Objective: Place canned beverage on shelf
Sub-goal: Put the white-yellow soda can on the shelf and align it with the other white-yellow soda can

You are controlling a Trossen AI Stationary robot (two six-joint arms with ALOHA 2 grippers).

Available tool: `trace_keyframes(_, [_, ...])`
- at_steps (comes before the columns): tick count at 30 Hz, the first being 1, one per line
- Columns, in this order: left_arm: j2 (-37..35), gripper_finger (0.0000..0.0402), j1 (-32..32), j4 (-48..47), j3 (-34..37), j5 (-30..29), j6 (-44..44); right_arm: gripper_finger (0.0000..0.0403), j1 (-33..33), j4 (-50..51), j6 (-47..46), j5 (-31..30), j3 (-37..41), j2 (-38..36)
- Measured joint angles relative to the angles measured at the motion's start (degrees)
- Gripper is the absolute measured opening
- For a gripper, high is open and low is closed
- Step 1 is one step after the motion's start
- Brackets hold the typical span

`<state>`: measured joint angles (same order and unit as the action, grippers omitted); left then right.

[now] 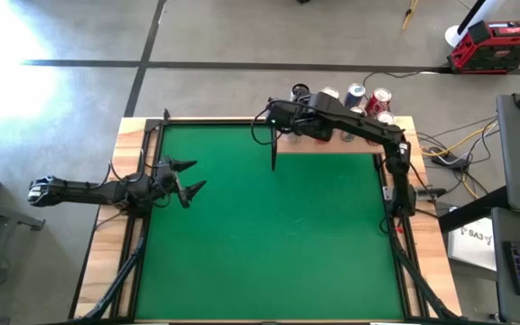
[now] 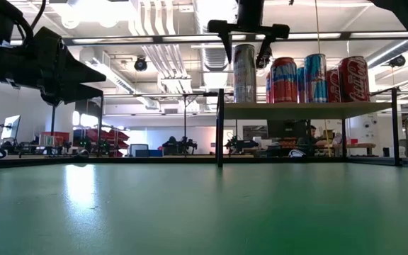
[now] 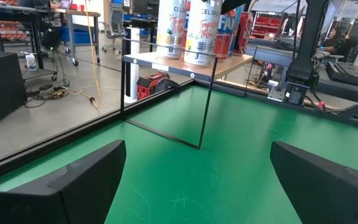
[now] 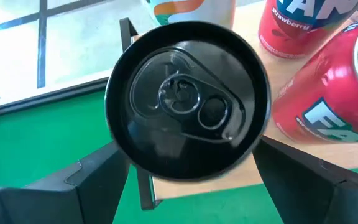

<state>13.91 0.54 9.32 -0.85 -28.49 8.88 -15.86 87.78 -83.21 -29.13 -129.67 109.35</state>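
Now the right gripper (image 2: 245, 51) sits at the top centre of the low view, directly over a tall silver can (image 2: 244, 74) that stands upright on the shelf (image 2: 310, 108), at the board's left end beside the red and blue cans (image 2: 299, 79). In the right wrist view the can's black lid (image 4: 188, 102) fills the middle of the frame, with one dark finger (image 4: 79, 180) at lower left and the other at lower right, both reaching right up to the lid's edge. The jaws stand apart, straddling the can and not clamped on it; in my judgement the can is already set down and the step in hand is the release and retreat.

To do it well, I would lift straight up until the fingertips are above the lid before moving sideways at all (a tall narrow can near a shelf edge tips easily). The neighbouring red can (image 4: 334, 106) lies just beside it, so any sideways drift toward it risks a knock; likewise the black rail (image 2: 219, 127) below the board's left corner.

In the high view the left gripper (image 1: 188, 179) waits at centre left over the green mat (image 1: 269, 244), well apart from the shelf, its fingers spread wide.
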Motion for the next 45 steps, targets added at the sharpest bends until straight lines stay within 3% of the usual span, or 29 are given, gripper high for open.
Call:
trace_keyframes(8, [0.0,0.0384,0.0,0.0,0.01,0.02,0.0,0.0314,-0.02,0.32,-1.79,-2.39,0.02,1.89])
trace_keyframes(16, [0.0,0.0384,0.0,0.0,0.01,0.01,0.0,0.0226,-0.02,0.73,-2.28,-2.86,0.04,1.89])
trace_keyframes(29, [0.0,0.0384,0.0,0.0,0.01,0.01,0.0,0.0245,0.13,0.68,6.28,-1.08,0.02,1.57])
trace_keyframes(45, [0.0,0.0384,0.0,0.02,0.0,0.02,0.0,0.0233,0.35,2.46,14.04,1.92,0.04,-0.06])
